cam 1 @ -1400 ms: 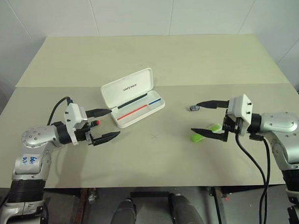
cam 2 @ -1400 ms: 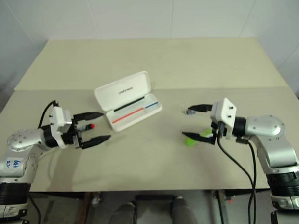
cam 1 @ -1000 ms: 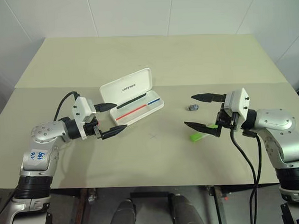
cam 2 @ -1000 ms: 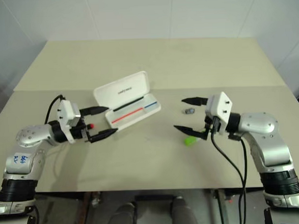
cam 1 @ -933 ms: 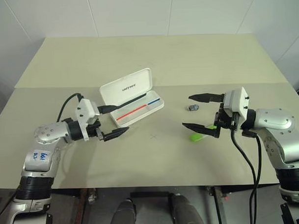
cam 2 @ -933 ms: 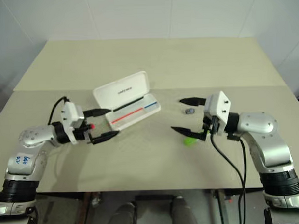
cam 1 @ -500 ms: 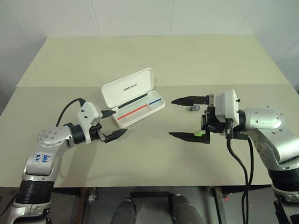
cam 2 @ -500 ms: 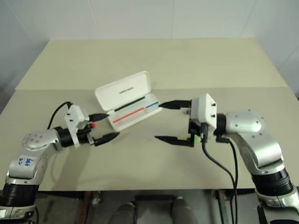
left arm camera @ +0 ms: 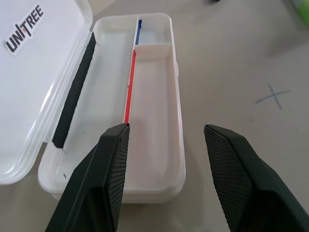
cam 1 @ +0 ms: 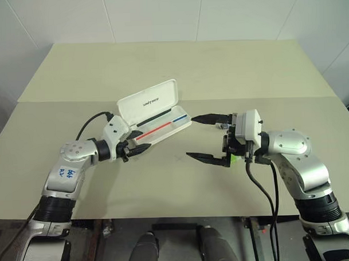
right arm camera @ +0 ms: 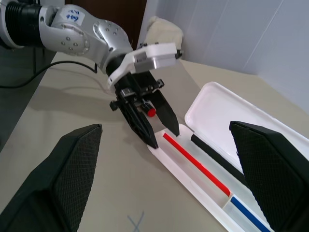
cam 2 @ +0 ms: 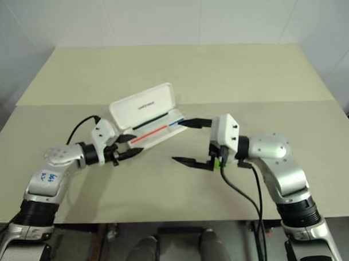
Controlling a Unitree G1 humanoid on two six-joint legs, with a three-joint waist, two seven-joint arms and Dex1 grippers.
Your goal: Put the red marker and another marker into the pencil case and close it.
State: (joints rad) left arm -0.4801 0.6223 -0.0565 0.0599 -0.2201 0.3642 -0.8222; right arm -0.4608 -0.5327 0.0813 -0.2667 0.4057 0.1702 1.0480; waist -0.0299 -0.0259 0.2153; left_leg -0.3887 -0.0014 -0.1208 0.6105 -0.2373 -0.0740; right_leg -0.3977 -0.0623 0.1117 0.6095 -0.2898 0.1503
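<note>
The pencil case (cam 1: 147,101) lies open on the table, its white lid tipped back and its tray (left arm camera: 159,145) holding no marker. My left gripper (cam 1: 141,142) hovers at the tray's near end, open, with nothing between its fingertips (left arm camera: 113,159). A small red tip (right arm camera: 151,111) sits between its fingers close to the wrist. I cannot tell whether that is the red marker's cap. My right gripper (cam 1: 191,137) stands wide open to the right of the case. The lime-green marker (cam 1: 237,158) lies on the table behind its lower finger, mostly hidden by the hand.
A tiny dark grey lump (cam 1: 221,126) lies by the right hand's upper finger. A blue cross (left arm camera: 273,95) is drawn on the table in front of the case. The beige table stretches far behind the case.
My left gripper has advanced to the case's near end and its fingers have narrowed. The right gripper has swung left, over the green marker and toward the case, and stays open.
</note>
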